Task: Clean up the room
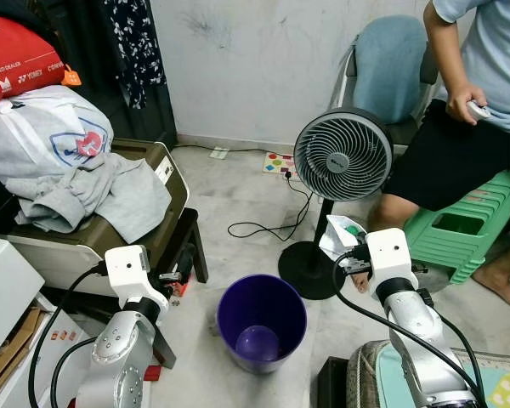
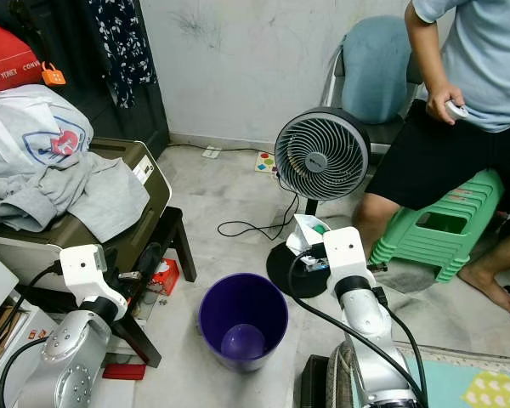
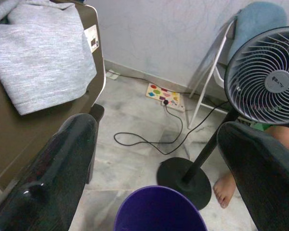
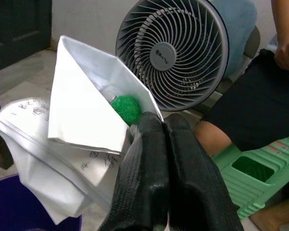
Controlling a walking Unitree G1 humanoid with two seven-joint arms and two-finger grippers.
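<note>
Right wrist view first: the right gripper (image 4: pixel 160 144) is seen with its black fingers pressed together on the edge of a white paper bag (image 4: pixel 82 120), and how much of the bag lies between them is hidden by the fingers themselves. A green ball-like thing (image 4: pixel 126 108) is tucked inside the bag's open fold; what it is cannot be made out. Printed lines on the crumpled lower paper are too blurred to be read.

From the head, the bag (image 1: pixel 340 235) is held up just in front of the fan's pole, beside and above the purple bin (image 1: pixel 262 321) on the floor. A paler purple patch is seen at the bin's bottom. The left gripper (image 3: pixel 159 168) is held to the left of the bin with its fingers spread wide and nothing between them.

Further out, a standing fan (image 1: pixel 342 155) on a round black base is placed right behind the bag, its black cable (image 1: pixel 263 228) looped over the tiles. To the left, grey clothing (image 1: pixel 93 195) is draped over a brown case (image 1: pixel 157 200). On the right, a seated person (image 1: pixel 476 110) is cut off by the frame, on a green stool (image 1: pixel 463 225), with a small object held in one hand (image 1: pixel 469 100).
</note>
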